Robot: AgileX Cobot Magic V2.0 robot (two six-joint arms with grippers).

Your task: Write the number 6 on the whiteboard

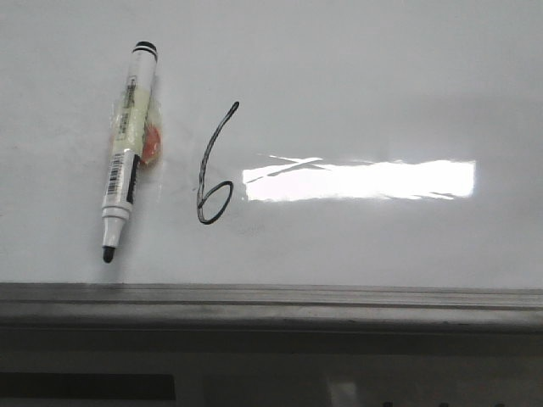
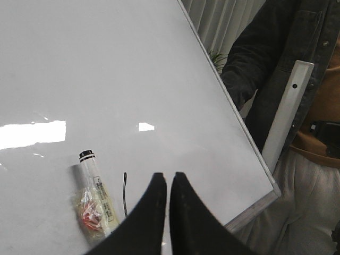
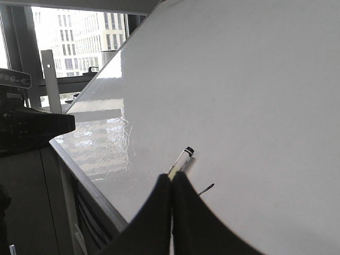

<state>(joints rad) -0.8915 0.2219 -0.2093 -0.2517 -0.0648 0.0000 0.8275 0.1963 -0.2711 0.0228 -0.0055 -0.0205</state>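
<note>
whiteboard (image 1: 356, 76): one number 6 (image 1: 214, 170), one marker (image 1: 125, 148); both claws (image 2: 166, 183) (image 3: 171, 183) pressed together.

Uncapped black-tipped marker (image 1: 125, 153) with taped orange scrap; dark-jacketed bystander (image 2: 281, 69) alongside.

A window (image 3: 79, 37) shows pale office blocks (image 3: 98, 32) outside (daylight floods in).

Office or lab in city high-rise. Evidence: large whiteboard (image 1: 356, 76) with metal edge rail (image 1: 271, 298), window (image 3: 79, 42) facing multi-storey buildings (image 3: 101, 34), vertical blinds (image 2: 226, 24), jacketed person (image 2: 297, 106) standing beside board.
</note>
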